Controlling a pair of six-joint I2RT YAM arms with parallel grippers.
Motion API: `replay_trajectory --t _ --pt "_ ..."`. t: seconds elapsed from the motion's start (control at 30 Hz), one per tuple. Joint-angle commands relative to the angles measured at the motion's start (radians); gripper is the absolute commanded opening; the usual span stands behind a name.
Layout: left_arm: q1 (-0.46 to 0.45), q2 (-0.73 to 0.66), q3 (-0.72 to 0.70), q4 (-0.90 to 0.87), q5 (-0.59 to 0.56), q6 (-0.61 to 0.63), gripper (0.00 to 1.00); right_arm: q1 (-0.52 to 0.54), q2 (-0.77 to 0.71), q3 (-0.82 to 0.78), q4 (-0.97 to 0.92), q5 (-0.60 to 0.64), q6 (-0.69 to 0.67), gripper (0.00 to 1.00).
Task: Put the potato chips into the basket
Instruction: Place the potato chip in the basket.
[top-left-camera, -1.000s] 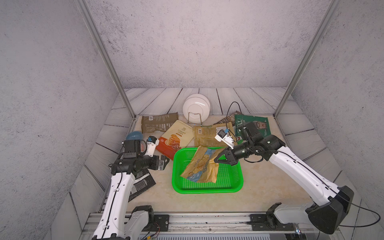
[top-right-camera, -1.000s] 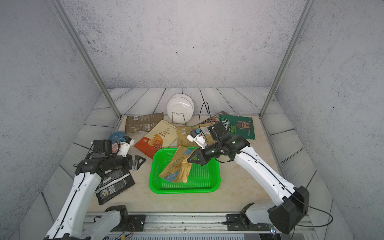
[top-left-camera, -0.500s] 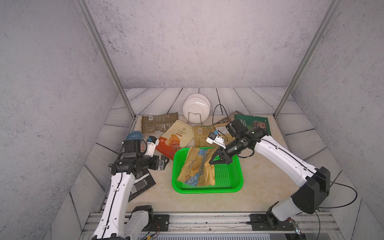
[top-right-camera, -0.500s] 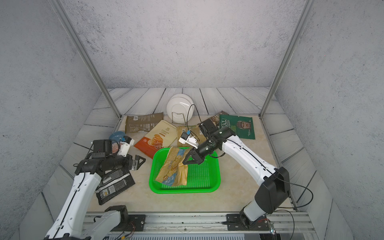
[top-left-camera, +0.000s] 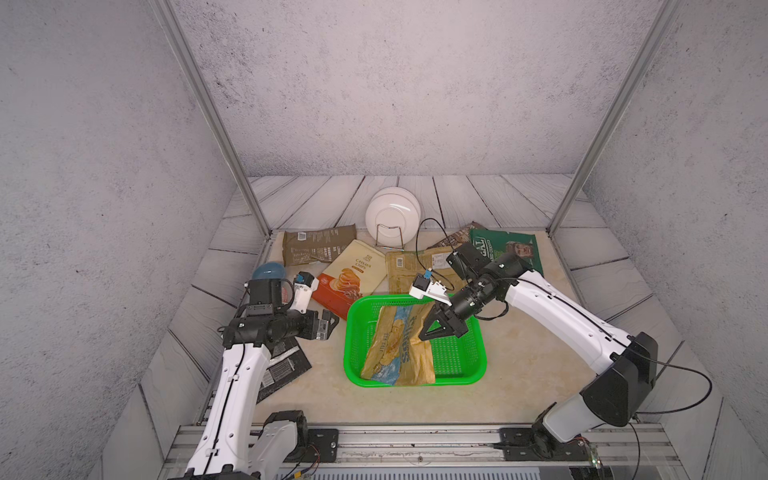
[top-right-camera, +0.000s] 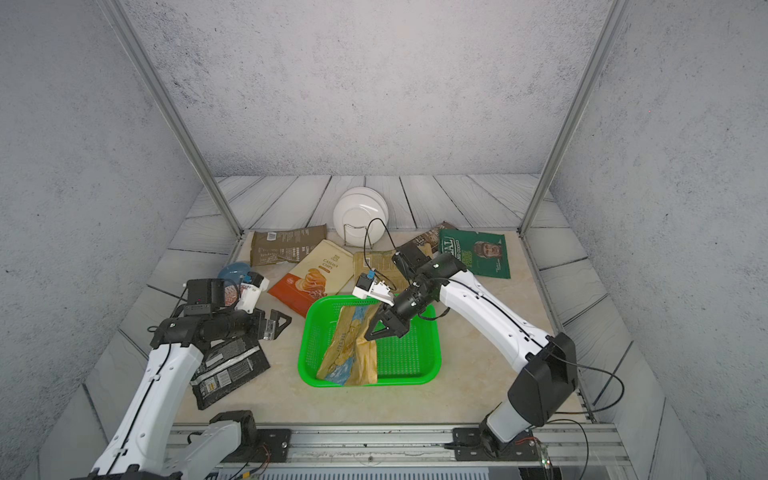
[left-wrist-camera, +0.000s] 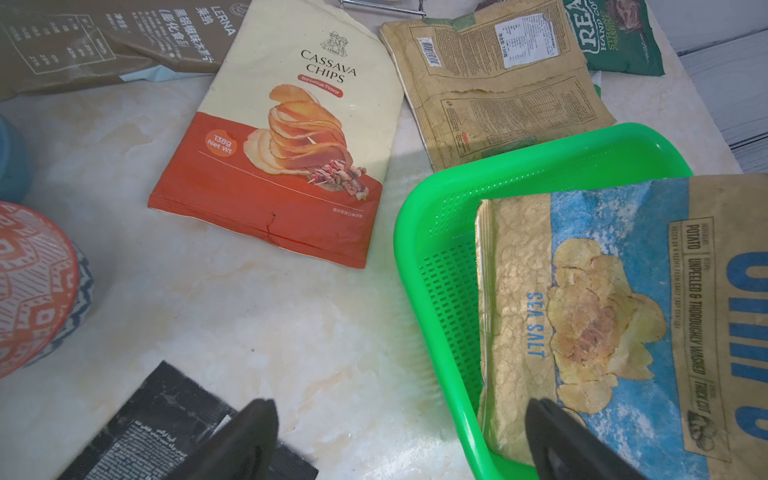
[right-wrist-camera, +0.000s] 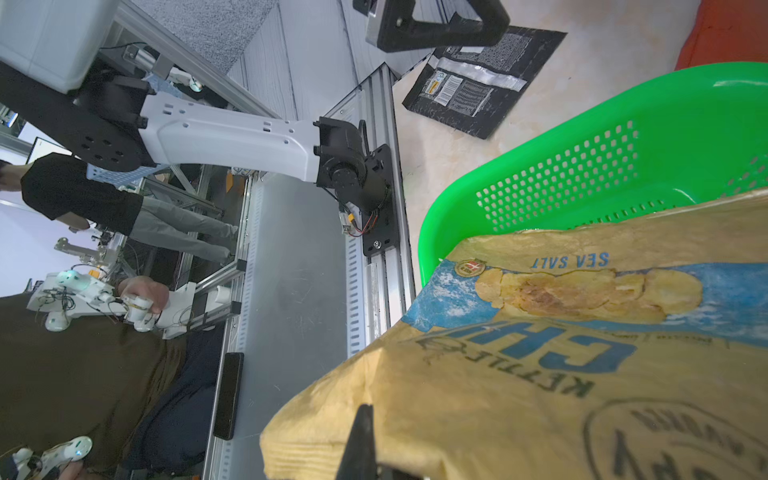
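Right gripper (top-left-camera: 424, 335) is pinching tan-and-blue crinkly chip bag (top-left-camera: 397, 351), slanting inside bright green perforated plastic basket (top-left-camera: 454, 358), frame centre. Left gripper (top-left-camera: 330, 323) is hovering spread wide just left of basket.

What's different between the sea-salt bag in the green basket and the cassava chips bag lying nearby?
The sea-salt bag is tan and blue; the cassava bag is cream and orange-red. The sea-salt bag sits aslant in the basket, one end lifted, while the cassava bag lies flat on the table outside it. The right gripper pinches the sea-salt bag; no gripper touches the cassava bag. Both are printed bags picturing chips.
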Motion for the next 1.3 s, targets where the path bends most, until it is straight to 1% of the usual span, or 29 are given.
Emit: replay_trajectory --t 0.0,0.17,0.23,0.3,0.33,0.37,0.4,0.43,0.5,0.57,0.63,0.67,0.7,0.77,0.8,0.87,0.9,0.93,1.03,1.07,1.1,1.2,1.27 --pt "-0.007 0.006 -0.006 0.008 0.003 0.015 1.00 0.006 0.085 0.051 -0.026 -0.069 -0.072 0.00" --pt "-0.007 0.008 -0.004 0.007 0.000 0.014 1.00 0.006 0.166 0.118 -0.052 -0.095 -0.119 0.00" --pt "-0.007 0.009 -0.004 0.007 0.001 0.014 1.00 0.007 0.177 0.132 -0.044 -0.073 -0.112 0.00" --pt "-0.007 0.008 -0.005 0.007 0.000 0.014 1.00 0.007 0.181 0.140 -0.034 -0.012 -0.083 0.00" --pt "-0.008 0.008 -0.004 0.006 0.001 0.014 1.00 0.007 0.185 0.145 -0.039 0.033 -0.071 0.02" --pt "-0.008 0.007 -0.004 0.007 -0.001 0.015 1.00 0.005 0.185 0.138 -0.031 0.061 -0.059 0.09" --pt "-0.008 0.007 -0.005 0.006 -0.001 0.015 1.00 0.004 0.179 0.122 -0.010 0.094 -0.033 0.21" --pt "-0.008 0.007 -0.004 0.007 0.001 0.014 1.00 0.003 0.168 0.101 0.020 0.142 0.002 0.30" --pt "-0.008 0.005 -0.005 0.005 0.001 0.015 1.00 0.002 0.143 0.055 0.073 0.226 0.060 0.41" --pt "-0.009 0.004 -0.004 0.005 0.001 0.015 1.00 0.000 0.106 0.011 0.130 0.330 0.128 0.44" --pt "-0.008 0.003 -0.004 0.005 0.004 0.015 1.00 -0.002 0.064 -0.040 0.190 0.441 0.204 0.53" --pt "-0.008 0.003 -0.005 0.005 0.003 0.015 1.00 -0.003 0.048 -0.053 0.206 0.481 0.232 0.54" --pt "-0.009 0.004 -0.005 0.005 0.002 0.016 1.00 -0.002 0.031 -0.065 0.220 0.527 0.269 0.57" --pt "-0.009 0.005 -0.004 0.005 0.003 0.015 1.00 -0.003 0.002 -0.077 0.234 0.614 0.345 0.61" --pt "-0.010 0.005 -0.004 0.005 0.002 0.016 1.00 -0.002 -0.014 -0.085 0.239 0.665 0.390 0.62" --pt "-0.010 0.003 -0.004 0.005 0.000 0.015 1.00 -0.002 -0.042 -0.096 0.228 0.756 0.475 0.67" --pt "-0.011 0.004 -0.004 0.005 -0.001 0.015 1.00 -0.003 -0.058 -0.103 0.221 0.808 0.526 0.67" --pt "-0.010 0.003 -0.004 0.006 0.001 0.014 1.00 -0.003 -0.075 -0.111 0.216 0.856 0.588 0.70" --pt "-0.011 0.005 -0.004 0.007 0.000 0.014 1.00 -0.003 -0.117 -0.120 0.166 0.950 0.748 0.70" --pt "-0.012 0.005 -0.004 0.007 -0.001 0.015 1.00 -0.003 -0.141 -0.137 0.171 0.966 0.804 0.70" --pt "-0.013 0.006 -0.005 0.007 -0.003 0.014 1.00 -0.002 -0.175 -0.172 0.196 0.952 0.859 0.71" --pt "-0.014 0.004 -0.004 0.008 -0.004 0.015 1.00 -0.002 -0.272 -0.293 0.314 0.837 0.990 0.71" --pt "-0.015 0.003 -0.007 0.008 -0.005 0.015 1.00 -0.002 -0.319 -0.344 0.337 0.840 1.070 0.73"
